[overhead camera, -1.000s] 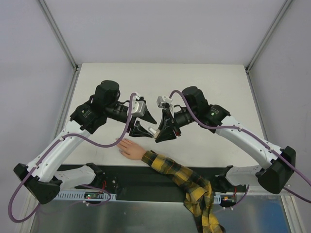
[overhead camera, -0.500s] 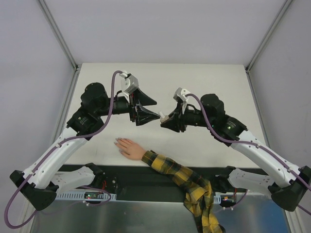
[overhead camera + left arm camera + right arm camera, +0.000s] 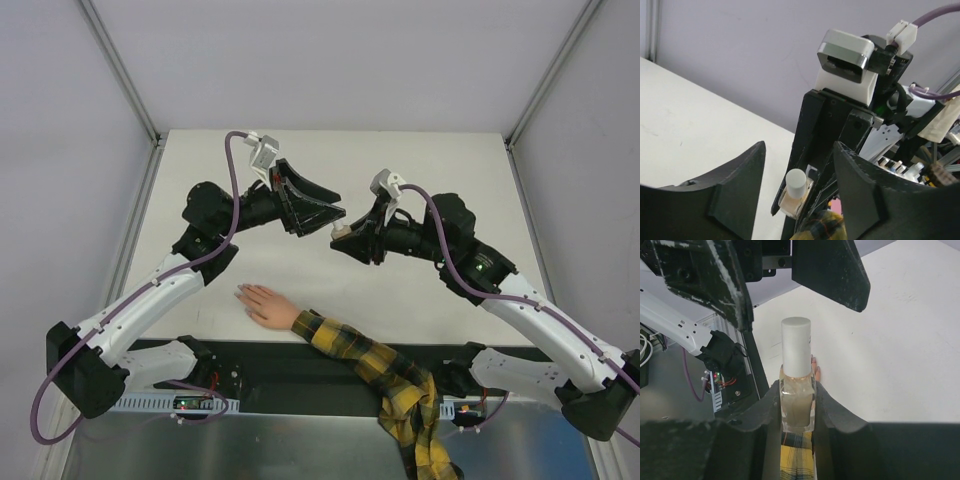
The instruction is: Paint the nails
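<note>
Clamping a bottle (image 3: 796,371), right end effector (image 3: 796,394); overhead alone shows whole hand (image 3: 268,304).

No readable text or labels appear anywhere.

Hand (image 3: 268,303) seemingly farther than bottle (image 3: 797,377).

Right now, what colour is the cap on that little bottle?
White cap, best seen in the right wrist view.
</note>
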